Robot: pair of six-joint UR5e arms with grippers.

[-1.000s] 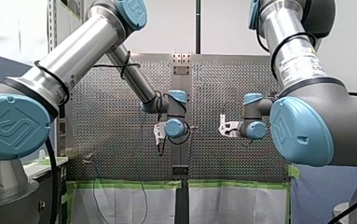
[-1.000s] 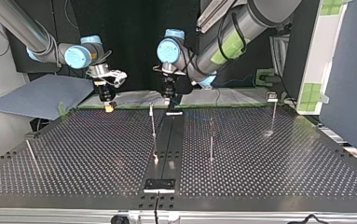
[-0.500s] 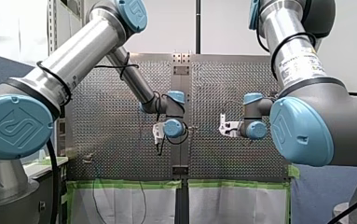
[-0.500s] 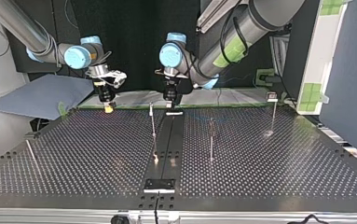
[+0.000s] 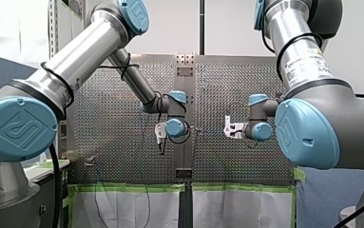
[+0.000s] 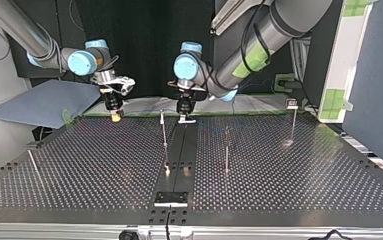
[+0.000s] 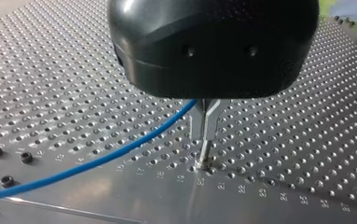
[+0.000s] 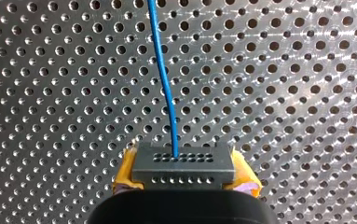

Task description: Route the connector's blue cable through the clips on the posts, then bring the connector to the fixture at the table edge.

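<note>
left claw (image 7: 204, 136) fingers together, pointing down | right claw (image 8: 184, 181) yellow pads clamped on connector (image 8: 184, 162) | wrists well apart

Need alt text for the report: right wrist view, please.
My right gripper clamps a dark grey connector with two rows of small holes between its yellow pads. A blue cable leaves one hole and runs ahead over the perforated table.

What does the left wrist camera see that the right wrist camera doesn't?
Only the left wrist view shows my left gripper, its metal fingers shut on the blue cable, and black screws in the perforated table. Only the right wrist view shows the connector, held between the yellow pads of my right gripper. Both show the blue cable and the perforated table.
</note>
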